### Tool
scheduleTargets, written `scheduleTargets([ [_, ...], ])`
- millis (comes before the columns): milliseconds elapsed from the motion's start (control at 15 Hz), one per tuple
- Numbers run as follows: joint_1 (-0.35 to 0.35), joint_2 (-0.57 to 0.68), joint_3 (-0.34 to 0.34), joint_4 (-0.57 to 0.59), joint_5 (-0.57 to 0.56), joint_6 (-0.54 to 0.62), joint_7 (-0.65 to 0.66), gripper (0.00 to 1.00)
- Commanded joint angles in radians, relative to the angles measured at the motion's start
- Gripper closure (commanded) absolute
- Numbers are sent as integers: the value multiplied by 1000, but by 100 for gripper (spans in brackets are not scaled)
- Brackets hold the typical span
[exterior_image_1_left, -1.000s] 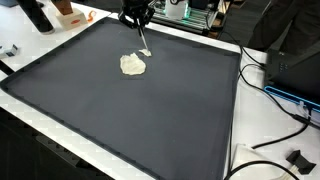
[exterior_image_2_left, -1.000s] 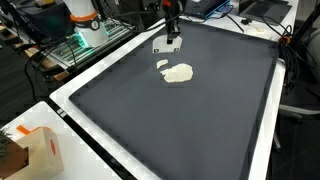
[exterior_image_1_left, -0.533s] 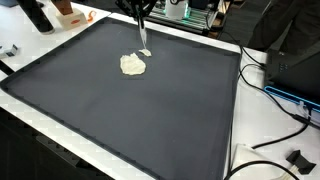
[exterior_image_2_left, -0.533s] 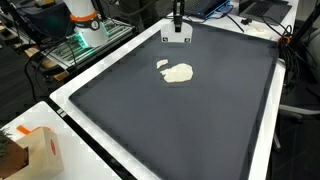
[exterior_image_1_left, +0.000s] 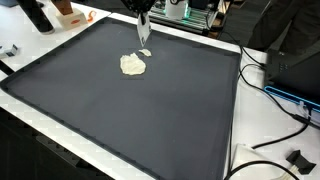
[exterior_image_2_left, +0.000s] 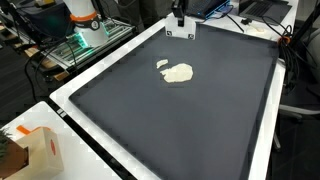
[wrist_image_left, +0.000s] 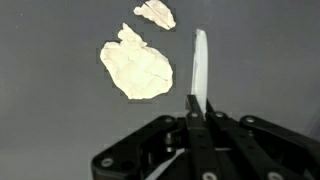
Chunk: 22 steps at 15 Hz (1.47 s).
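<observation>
- At the lower left of an exterior view, nearest the camera, an orange and white cardboard box (exterior_image_2_left: 35, 150) stands on a pale surface outside the work area.
- At the lower right of an exterior view, a black plug (exterior_image_1_left: 297, 158) lies among cables on the white counter (exterior_image_1_left: 236, 125).
- A large dark grey mat (exterior_image_2_left: 170, 120) covers nearly all of the counter, with a thin white rim showing on some sides and a wider white strip on the side with the cables.
- Past the middle of the mat, toward its far edge, lies a large cream lump (exterior_image_2_left: 179, 73) with ragged edges, flat on the mat.
- A small cream scrap (exterior_image_2_left: 162, 65) lies just beside the large cream lump, apart from it by a narrow gap. The wrist view shows both in the upper left of the frame.
- Beyond these pieces, at the top of both exterior views, the black end effector (exterior_image_1_left: 143, 20) hangs above the far edge of the mat.
- Its fingers are pressed together, clamped on the top of a white flat blade (exterior_image_2_left: 181, 33) that points straight down.
- In the wrist view the white flat blade is seen edge-on as a thin pale strip, right of the large cream lump and apart from it.
- The white flat blade appears to hang well above the mat, touching neither cream piece.
</observation>
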<state>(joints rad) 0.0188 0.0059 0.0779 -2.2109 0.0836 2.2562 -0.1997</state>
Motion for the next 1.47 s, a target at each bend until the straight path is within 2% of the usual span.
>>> scheduleTargets([
  [0,16,-34,-7,-25,3,5,78,99],
  [133,19,-45,-6,-28,-17,8,104,99],
  [267,18,-14,-10,4,-4,-3,68,96],
  [800,18,-11,-10,7,-4,-3,67,96],
  [867,18,-11,-10,7,-4,-3,67,99],
  [1067,11,12,-19,-4,78,46,-37,99],
  [1400,-13,71,-26,-9,336,92,-325,99],
])
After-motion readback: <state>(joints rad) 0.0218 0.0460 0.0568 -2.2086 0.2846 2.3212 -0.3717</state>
